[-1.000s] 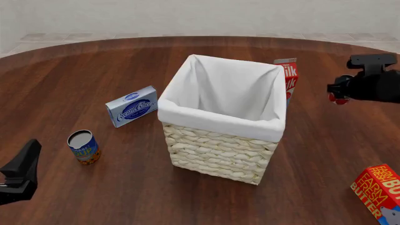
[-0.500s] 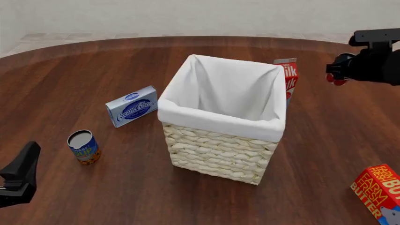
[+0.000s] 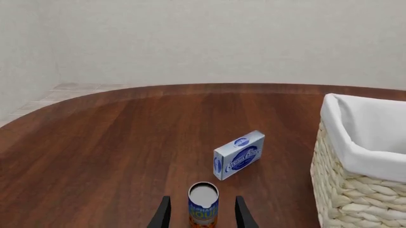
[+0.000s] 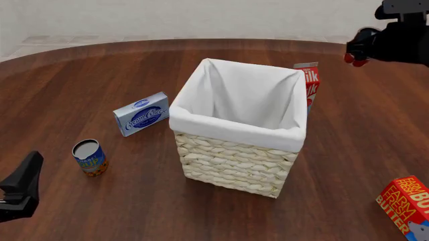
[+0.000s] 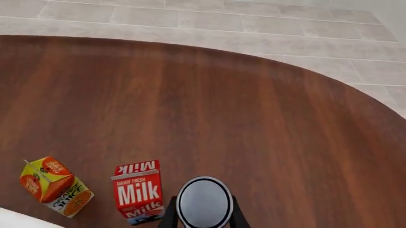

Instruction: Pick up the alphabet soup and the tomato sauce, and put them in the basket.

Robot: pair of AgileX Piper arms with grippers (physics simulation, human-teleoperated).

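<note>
The alphabet soup (image 4: 90, 156), a blue and orange can with a silver top, stands on the table left of the basket (image 4: 231, 159). My left gripper (image 4: 21, 185) is open, low at the near left, short of the can. In the left wrist view the can (image 3: 204, 205) sits ahead between the open fingers (image 3: 243, 214). My right gripper (image 4: 356, 49) is high at the far right, shut on the tomato sauce (image 4: 352, 58), of which only a red bit shows. In the right wrist view its round top (image 5: 204, 202) fills the gap between the fingers.
A blue cream cheese box (image 4: 140, 113) lies behind the soup can. A red milk carton (image 4: 309, 82) stands behind the basket's far right corner, with an orange juice carton (image 5: 54, 185) beside it. A red butter box (image 4: 405, 203) lies at the near right.
My right gripper has risen nearly straight up with the tomato sauce in it. The left gripper has stayed almost still.
</note>
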